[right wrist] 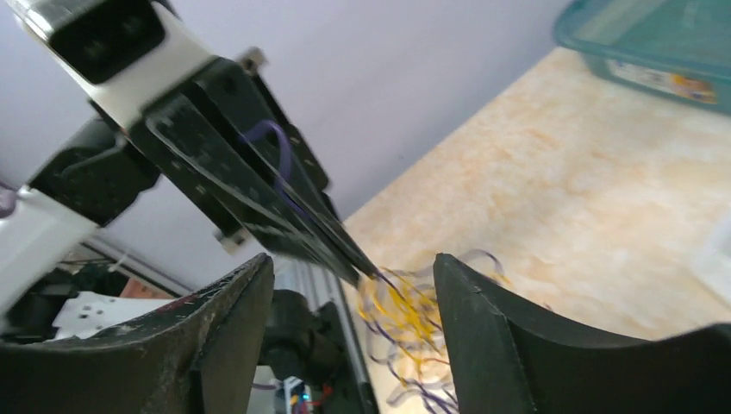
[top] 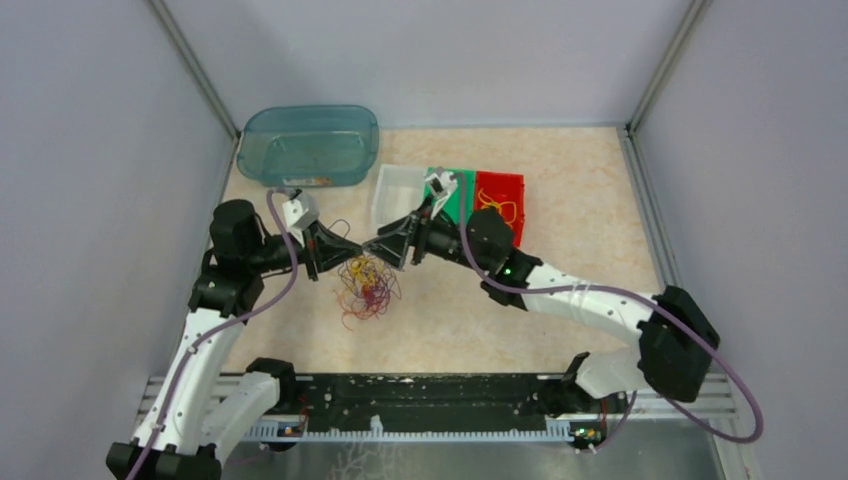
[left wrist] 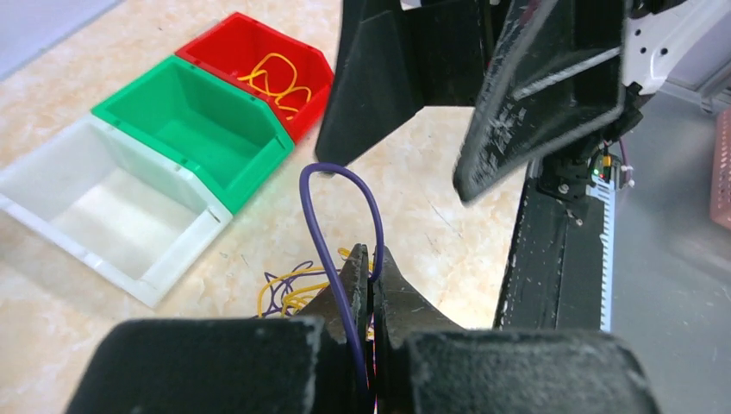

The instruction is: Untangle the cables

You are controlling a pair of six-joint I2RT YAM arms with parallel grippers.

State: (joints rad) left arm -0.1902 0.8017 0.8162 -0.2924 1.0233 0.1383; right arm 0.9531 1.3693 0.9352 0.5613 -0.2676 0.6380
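The cables (top: pixel 366 284) hang as one curly tangle of yellow, dark red and purple-black wires above the table between the arms; the tangle also shows in the left wrist view (left wrist: pixel 289 293) and, blurred, in the right wrist view (right wrist: pixel 405 319). My left gripper (left wrist: pixel 372 254) is shut on a thin dark purple wire (left wrist: pixel 321 224) that loops up out of its jaws, just above the tangle. My right gripper (right wrist: pixel 353 259) is open and empty. It faces the left gripper (top: pixel 354 250) tip to tip, with the left tips between its fingers (left wrist: pixel 543 95).
A white bin (top: pixel 392 185), a green bin (top: pixel 465 190) and a red bin (top: pixel 515 190) stand in a row behind the right gripper. The red one holds a yellow wire (left wrist: pixel 276 78). A teal tub (top: pixel 310 145) sits at the back left. A black rail (top: pixel 430 400) runs along the front edge.
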